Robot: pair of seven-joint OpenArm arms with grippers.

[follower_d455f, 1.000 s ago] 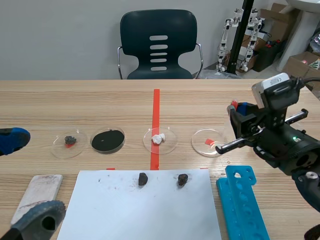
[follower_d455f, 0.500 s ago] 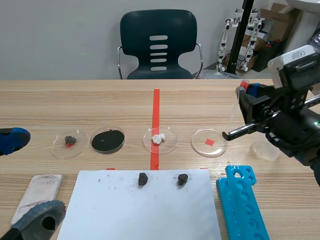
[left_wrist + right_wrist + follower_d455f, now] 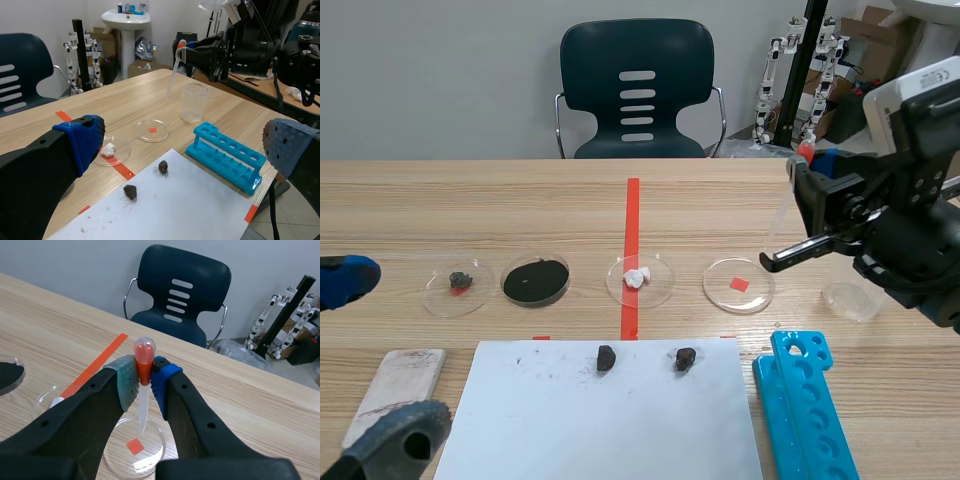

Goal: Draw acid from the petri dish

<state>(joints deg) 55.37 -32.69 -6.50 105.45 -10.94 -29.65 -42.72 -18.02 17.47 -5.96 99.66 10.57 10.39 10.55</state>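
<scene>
Since my right gripper (image 3: 810, 170) was low at the clear petri dish (image 3: 720, 297) a second ago, it has climbed and swung toward the upper right of the frame. Its padded fingers are clamped on the clear plastic pipette (image 3: 782, 215) just under the orange-red bulb. The tip now hangs above the dish's right rim without touching it. The dish itself sits right of centre on the worktop (image 3: 470, 210), over a red tape square. The lift has uncovered a small clear beaker (image 3: 850, 300) at the right, which the arm hid before. My left gripper (image 3: 182, 140) has not moved from the lower left, fingers spread wide and empty.

A bright blue test-tube rack (image 3: 805, 410) lies just below and right of the dish. Left of the dish stand three more clear dishes: one with a white lump (image 3: 640, 280), one of black powder (image 3: 535, 281) and one with a dark lump (image 3: 458, 285). Below them a white sheet (image 3: 610, 430) carries two dark stones (image 3: 606, 357), beside a stained white block (image 3: 395, 385).

The worktop is pale wood. Behind it stand a dark plastic chair (image 3: 638, 90) and a grey wall.
</scene>
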